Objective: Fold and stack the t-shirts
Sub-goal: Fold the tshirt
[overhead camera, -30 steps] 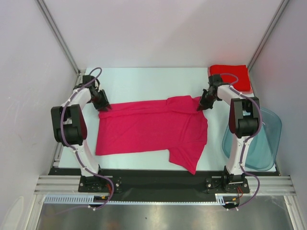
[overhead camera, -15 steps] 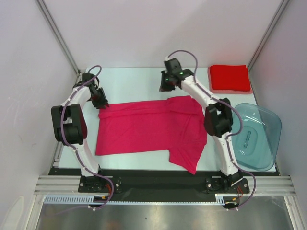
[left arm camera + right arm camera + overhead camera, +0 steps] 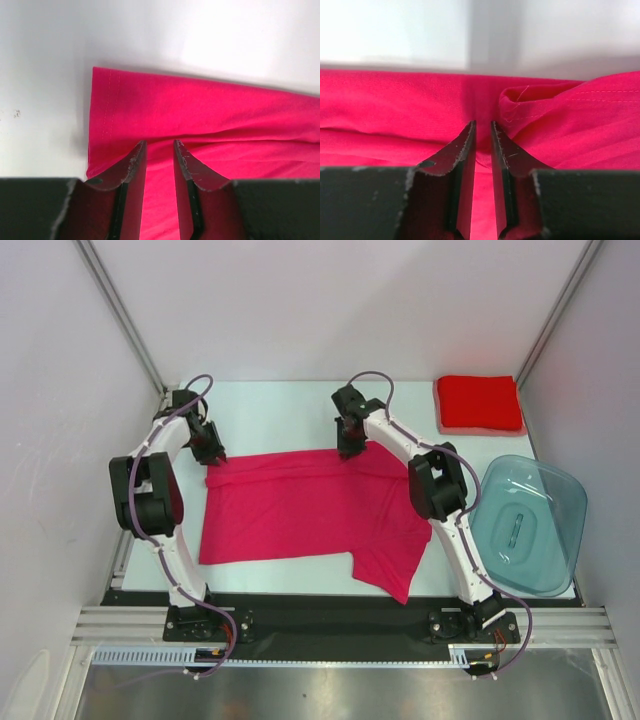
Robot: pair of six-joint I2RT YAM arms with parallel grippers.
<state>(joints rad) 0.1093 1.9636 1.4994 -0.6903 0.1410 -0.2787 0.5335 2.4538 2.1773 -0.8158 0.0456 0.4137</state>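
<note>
I see magenta-pink t-shirt point(image 3: 300, 505) spread flat on table point(image 3: 270, 410), mid-field. My left gripper point(image 3: 212, 455) has jaws slightly open above its far left corner; right gripper point(image 3: 346, 450) has jaws slightly open at its far edge, midway. Brighter red t-shirt point(image 3: 478, 403) folded, far right corner.

Left arm point(image 3: 150, 495) and right arm point(image 3: 435, 485) extend, jaws slightly open.

White arms point(image 3: 176, 558) with black joints point(image 3: 150, 502) and looping purple cables point(image 3: 372, 374) (black, rough-edged jaws at the wrists)
</note>
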